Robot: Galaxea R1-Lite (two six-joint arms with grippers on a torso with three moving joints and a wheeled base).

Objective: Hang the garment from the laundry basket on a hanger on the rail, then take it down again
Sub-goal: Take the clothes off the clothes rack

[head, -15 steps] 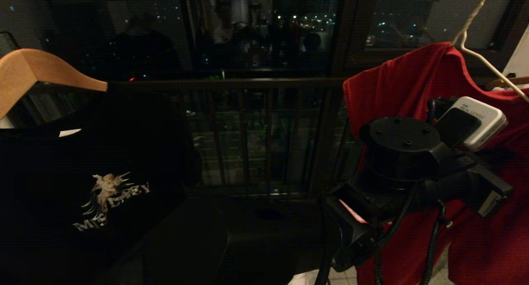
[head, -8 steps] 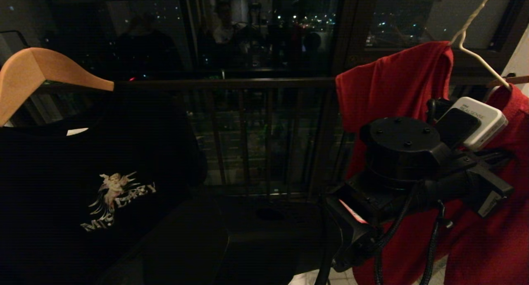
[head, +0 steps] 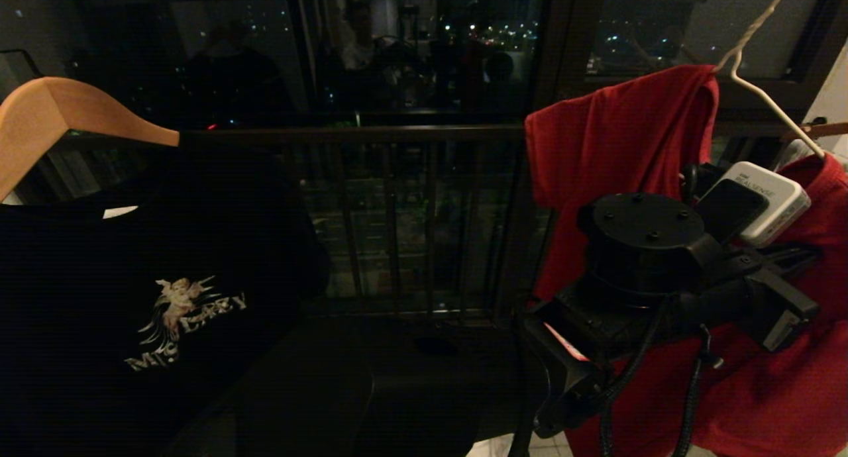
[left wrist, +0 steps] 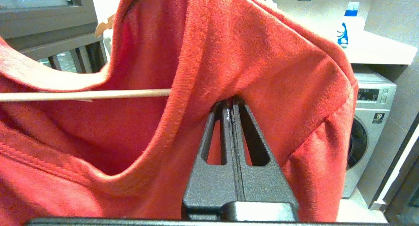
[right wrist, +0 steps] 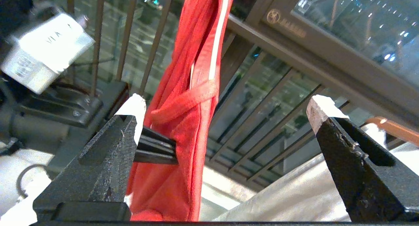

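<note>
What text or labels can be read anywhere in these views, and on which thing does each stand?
"REALSENSE": on the white camera mounted on the arm.
"VIA": on the same kind of white camera, rest blurred.
Black T-shirt lettering under the angel print: too dim to read.
Washing machine panel and detergent bottle: too small.

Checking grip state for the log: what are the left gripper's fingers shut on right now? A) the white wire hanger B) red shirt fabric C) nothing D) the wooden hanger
B: in the left wrist view the left gripper has its fingers pressed together into a fold of the red T-shirt; the white wire hanger runs beside them, ungripped.
</note>
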